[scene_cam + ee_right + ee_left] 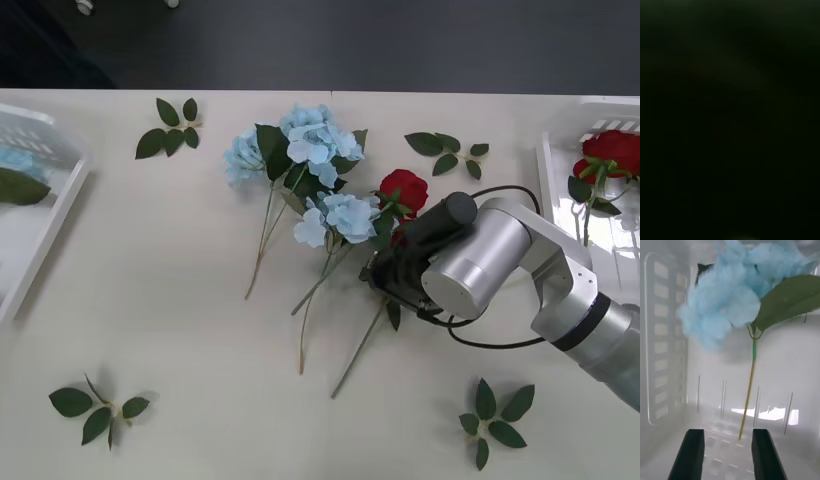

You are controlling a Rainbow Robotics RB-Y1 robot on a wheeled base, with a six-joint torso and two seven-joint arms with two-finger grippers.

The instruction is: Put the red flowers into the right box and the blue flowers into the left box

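1. The left gripper [727, 455] has its black jaws standing apart with nothing between them, hovering inside the left box [662, 352], a shallow white translucent plastic tray
2. A fluffy sky-blue hydrangea stem [726, 303] with a large green leaf lies in that tray, its thin stem end just ahead of the fingers
3. The right gripper [385, 275] is down at mid-table among the flowers; whether its jaws are apart or together I cannot tell
4. A deep red rose [404, 190] lies beside it, touching the loose blue flowers [320, 150]
5. The right box [560, 190], a matching white tray, holds red roses [612, 152]
6. Green leaf sprigs [95, 408] lie scattered on the pale table [170, 300]
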